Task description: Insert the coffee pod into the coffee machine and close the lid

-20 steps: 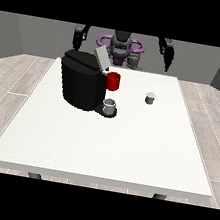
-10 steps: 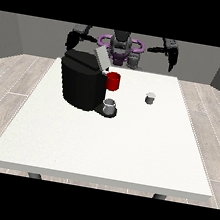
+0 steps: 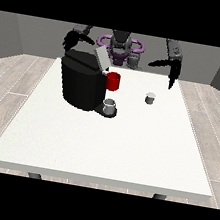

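Barely begun, we judge: coffee pod point(image 3: 150, 98) sits ungrasped on counter point(image 3: 126, 145), coffee machine point(image 3: 82, 83) lid point(image 3: 101, 58) up, hand at the view's right point(image 3: 172, 72) hovers w/ fingers apart; other hand's fingers we can't tell.

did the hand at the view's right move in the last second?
Yes. The hand at the view's right has swung outward and down, from above the table's far edge toward the small grey coffee pod.

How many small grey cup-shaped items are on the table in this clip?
2. One, the coffee pod, stands alone on the table to the view's right of the coffee machine. The other, a grey cup, sits at the machine's front base.
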